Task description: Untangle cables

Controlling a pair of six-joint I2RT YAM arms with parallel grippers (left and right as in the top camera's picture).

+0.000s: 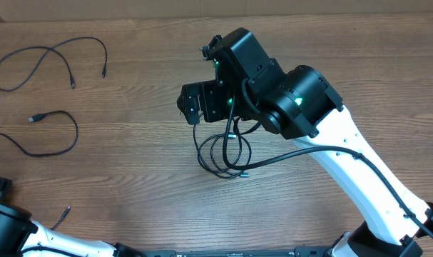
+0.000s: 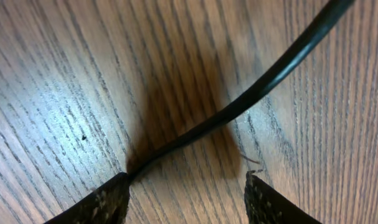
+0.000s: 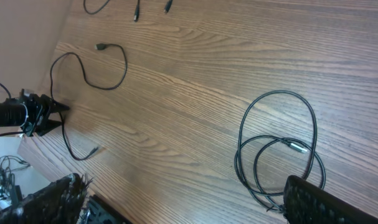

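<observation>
Left gripper [image 2: 187, 186] fingers stand apart, empty; a black cable [image 2: 251, 94] runs between them, reaching one fingertip [image 2: 108, 199]. Right gripper [image 3: 182, 193] is spread wide, with coiled cables [image 3: 296, 147] beside one finger.

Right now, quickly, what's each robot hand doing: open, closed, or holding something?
Left gripper: open, a thin black cable between its fingers, not pinched.
Right gripper: open, empty.

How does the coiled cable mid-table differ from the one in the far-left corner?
The coiled cable is wound into overlapping loops; the corner cable makes a single loose loop. The coiled cable fills a compact patch; the corner cable stretches wide, its two ends apart. Both are thin and black.
</observation>
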